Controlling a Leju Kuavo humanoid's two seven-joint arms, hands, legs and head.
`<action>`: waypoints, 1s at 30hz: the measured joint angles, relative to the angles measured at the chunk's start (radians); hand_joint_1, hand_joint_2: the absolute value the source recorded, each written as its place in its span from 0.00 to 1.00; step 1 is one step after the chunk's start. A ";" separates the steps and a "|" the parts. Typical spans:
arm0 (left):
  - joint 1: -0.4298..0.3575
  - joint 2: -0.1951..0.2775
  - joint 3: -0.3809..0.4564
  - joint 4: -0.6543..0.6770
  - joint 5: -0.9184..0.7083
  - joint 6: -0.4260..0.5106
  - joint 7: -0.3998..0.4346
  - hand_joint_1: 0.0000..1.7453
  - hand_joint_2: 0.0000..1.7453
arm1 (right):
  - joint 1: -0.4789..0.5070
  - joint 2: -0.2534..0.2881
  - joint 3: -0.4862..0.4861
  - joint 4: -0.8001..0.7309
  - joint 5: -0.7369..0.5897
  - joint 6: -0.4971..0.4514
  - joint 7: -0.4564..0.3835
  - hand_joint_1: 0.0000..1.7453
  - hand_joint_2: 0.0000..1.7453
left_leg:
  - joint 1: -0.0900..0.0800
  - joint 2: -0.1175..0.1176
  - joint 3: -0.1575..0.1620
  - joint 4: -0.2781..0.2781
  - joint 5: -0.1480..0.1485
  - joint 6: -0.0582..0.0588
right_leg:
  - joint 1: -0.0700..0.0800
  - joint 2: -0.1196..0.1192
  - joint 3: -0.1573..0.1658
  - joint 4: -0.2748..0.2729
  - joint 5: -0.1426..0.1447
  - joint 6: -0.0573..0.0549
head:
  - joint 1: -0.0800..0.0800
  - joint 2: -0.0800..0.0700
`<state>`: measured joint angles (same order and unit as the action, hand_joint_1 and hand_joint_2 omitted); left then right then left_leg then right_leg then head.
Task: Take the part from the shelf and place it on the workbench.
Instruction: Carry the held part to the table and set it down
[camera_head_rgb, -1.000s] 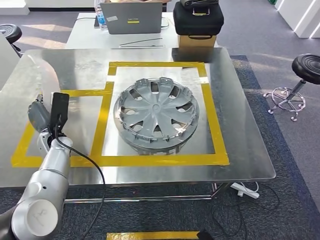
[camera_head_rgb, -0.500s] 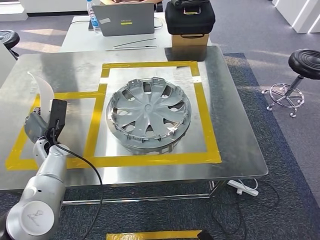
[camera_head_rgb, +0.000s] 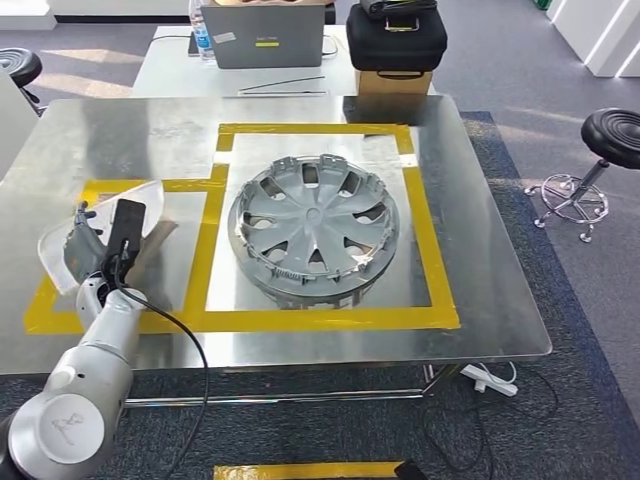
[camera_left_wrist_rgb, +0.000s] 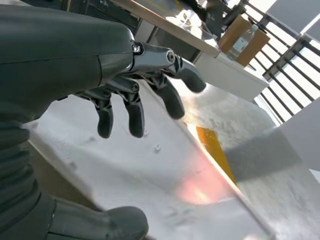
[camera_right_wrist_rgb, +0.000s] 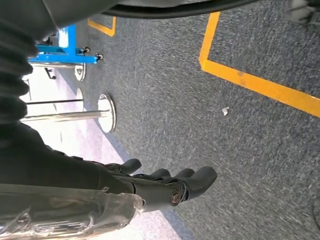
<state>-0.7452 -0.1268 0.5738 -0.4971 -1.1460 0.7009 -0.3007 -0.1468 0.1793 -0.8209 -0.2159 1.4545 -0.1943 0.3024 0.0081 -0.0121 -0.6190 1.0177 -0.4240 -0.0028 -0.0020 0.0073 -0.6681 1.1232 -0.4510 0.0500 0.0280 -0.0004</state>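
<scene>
Translucent white curved plastic part (camera_head_rgb: 102, 235), upright half second ago, now tipped low over steel surface (camera_head_rgb: 483, 250) near left edge. Left hand (camera_head_rgb: 84, 245) grips it, fingers (camera_left_wrist_rgb: 134, 112) above, thumb below. Right hand (camera_right_wrist_rgb: 158, 182) hangs spread, holding nothing.

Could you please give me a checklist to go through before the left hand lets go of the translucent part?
1. Translucent part over the left taped zone: ok.
2. Part lying flat on the workbench: cannot tell.
3. Left hand gripping the part: cannot tell; fingers spread on one side of it, thumb on the other.
4. Part apart from the wheel cover: ok.
5. Right hand holding nothing, over the carpet: ok.
</scene>
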 joint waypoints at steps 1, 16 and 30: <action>-0.002 0.001 -0.006 0.003 0.010 0.000 -0.005 0.00 1.00 | -0.001 0.000 0.000 0.000 -0.001 0.000 -0.001 0.00 0.00 | -0.002 0.000 0.000 0.000 0.000 -0.004 | 0.001 0.000 0.027 -0.053 0.018 -0.003 | 0.000 0.000; -0.007 0.012 -0.044 0.021 0.049 0.000 -0.021 0.00 1.00 | 0.007 0.000 0.000 0.000 -0.001 0.000 -0.002 0.00 0.00 | 0.003 0.003 -0.019 0.049 -0.007 -0.046 | -0.004 0.004 0.050 -0.095 0.027 -0.025 | -0.004 0.000; -0.003 0.004 -0.111 -0.005 0.327 -0.004 -0.205 0.00 1.00 | 0.011 0.000 0.002 0.000 -0.013 -0.004 -0.009 0.00 0.00 | 0.004 0.000 0.009 -0.007 -0.001 0.000 | -0.003 0.000 -0.022 0.037 -0.006 0.005 | 0.005 0.000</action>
<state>-0.7484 -0.1226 0.4632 -0.5022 -0.8191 0.6973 -0.5059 -0.1356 0.1789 -0.8194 -0.2163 1.4411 -0.1981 0.2936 0.0123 -0.0121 -0.6104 1.0104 -0.4249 -0.0032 -0.0050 0.0068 -0.6901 1.1607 -0.4573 0.0553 0.0335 -0.0004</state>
